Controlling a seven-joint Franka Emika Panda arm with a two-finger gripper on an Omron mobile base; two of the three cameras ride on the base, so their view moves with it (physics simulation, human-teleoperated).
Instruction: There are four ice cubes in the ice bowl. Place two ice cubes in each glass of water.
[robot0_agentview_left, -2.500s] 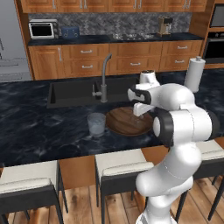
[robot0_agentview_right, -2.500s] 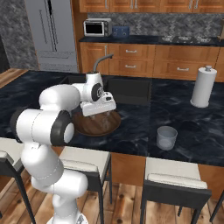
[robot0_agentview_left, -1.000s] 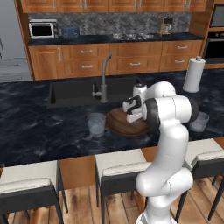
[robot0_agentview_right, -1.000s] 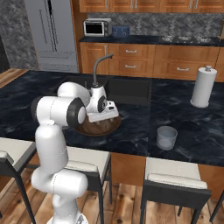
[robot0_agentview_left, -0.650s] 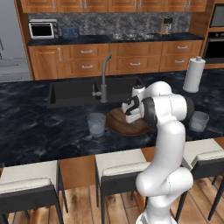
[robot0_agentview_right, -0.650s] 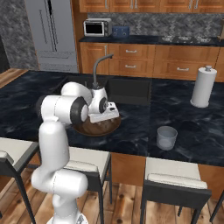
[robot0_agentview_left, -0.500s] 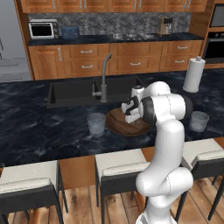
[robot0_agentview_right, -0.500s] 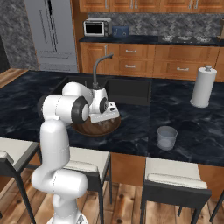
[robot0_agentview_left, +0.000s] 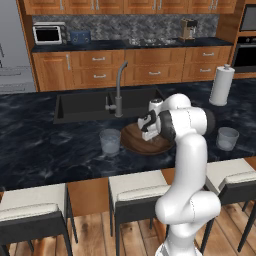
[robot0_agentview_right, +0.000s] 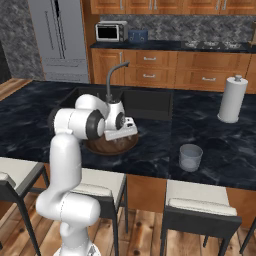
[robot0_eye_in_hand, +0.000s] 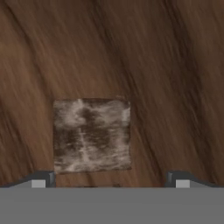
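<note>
**Reaching down into the ice bowl**

Lowering since 2.5 s ago, the gripper (robot0_eye_in_hand: 111, 179) now sits inside the ice bowl (robot0_agentview_left: 132, 142). Its jaws are spread, and one ice cube (robot0_eye_in_hand: 92, 134) lies on the wood between the fingertips (robot0_eye_in_hand: 41, 179), nearer the left tip, ungripped.
</note>
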